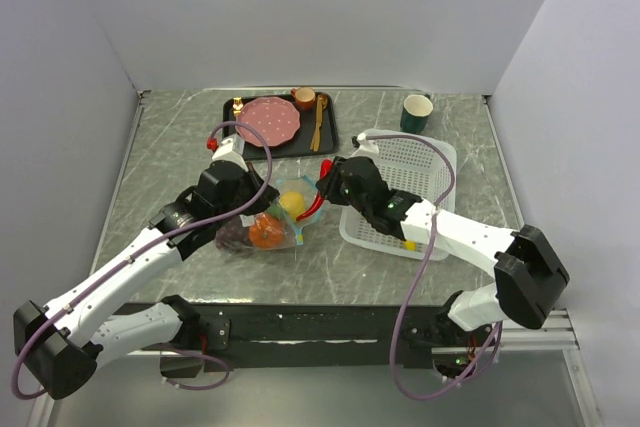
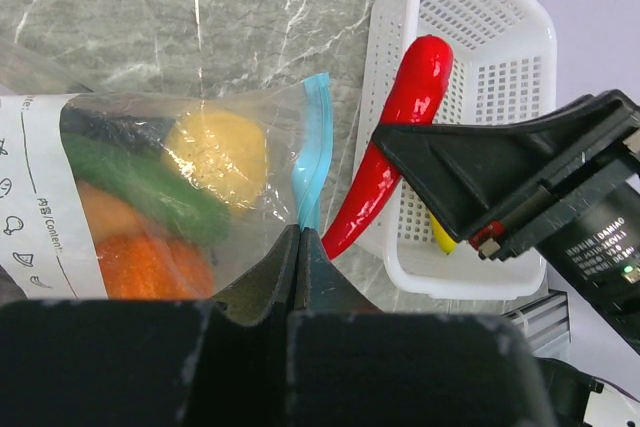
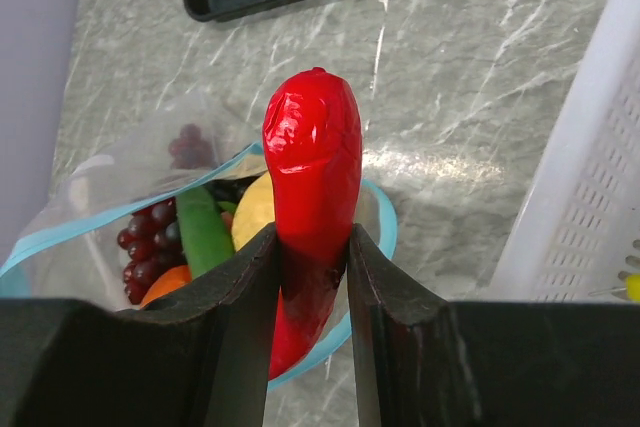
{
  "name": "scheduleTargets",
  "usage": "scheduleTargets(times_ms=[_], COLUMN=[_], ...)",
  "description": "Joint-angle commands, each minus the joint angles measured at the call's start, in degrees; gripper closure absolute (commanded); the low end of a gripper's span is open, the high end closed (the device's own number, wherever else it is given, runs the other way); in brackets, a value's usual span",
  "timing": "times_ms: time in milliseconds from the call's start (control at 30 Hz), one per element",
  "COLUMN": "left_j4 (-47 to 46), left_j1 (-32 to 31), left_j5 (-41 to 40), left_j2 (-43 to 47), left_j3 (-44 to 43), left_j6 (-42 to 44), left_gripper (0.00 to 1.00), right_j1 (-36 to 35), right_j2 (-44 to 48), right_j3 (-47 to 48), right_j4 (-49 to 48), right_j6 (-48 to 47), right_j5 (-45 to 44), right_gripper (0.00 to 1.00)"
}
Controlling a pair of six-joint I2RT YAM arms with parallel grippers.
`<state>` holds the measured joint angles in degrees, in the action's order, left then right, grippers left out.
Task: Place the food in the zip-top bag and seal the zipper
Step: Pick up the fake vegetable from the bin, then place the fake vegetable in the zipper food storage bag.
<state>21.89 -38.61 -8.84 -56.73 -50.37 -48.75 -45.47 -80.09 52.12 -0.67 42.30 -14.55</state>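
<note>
Red chili [image 3: 312, 157], pinched in the right gripper [image 3: 312, 247], hangs at the mouth of the zip-top bag [image 2: 280, 112] at the middle of the table [image 1: 180, 147]. Left gripper [image 2: 300, 239], clamped tight on the zipper [image 2: 316, 137], holds it open. Next, likely: lower, then release.

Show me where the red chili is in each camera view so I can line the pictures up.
Top external: red chili at centre, between the zip-top bag and white basket.
Left wrist: chili right of centre, tilted in front of the basket.
Right wrist: chili dead centre, clamped in the right gripper.
Shared landmark: the white basket, at the right edge in the right wrist view.
</note>
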Motion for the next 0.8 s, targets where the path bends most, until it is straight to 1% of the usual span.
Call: scheduleTargets(times_ms=[0, 100, 300, 467, 767], left_j4=[-1.58, -2.11, -1.59, -1.42, -1.59], left_j1=[-0.15, -0.15, -0.15, -0.15, -0.15], left_j5=[0.49, 0.84, 0.32, -0.3, -1.18], left_j2=[1.18, 0.75, 0.48, 1.36, 2.06], left_j3=[-0.17, -0.25, -0.87, -0.43, -0.08], left_j6=[0.76, 0.85, 0.94, 0.5, 0.24], left_gripper=[0.99, 0.99, 0.99, 0.99, 0.99], right_j1=[-0.49, -1.02, -4.71, -7.34, -9.02], right_j2=[2.75, 1.88, -1.02, -2.34, -2.79], right_j3=[0.01, 0.44, 0.79, 1.67, 2.72], right_j4=[-2.84, -2.58, -3.29, -3.03, 0.22], right_j6=[-1.96, -2.31, -0.47, 0.59, -0.47], right_j5=[-1.02, 1.7, 3.02, 2.16, 1.71], right_gripper=[0.75, 0.75, 0.76, 0.77, 0.78])
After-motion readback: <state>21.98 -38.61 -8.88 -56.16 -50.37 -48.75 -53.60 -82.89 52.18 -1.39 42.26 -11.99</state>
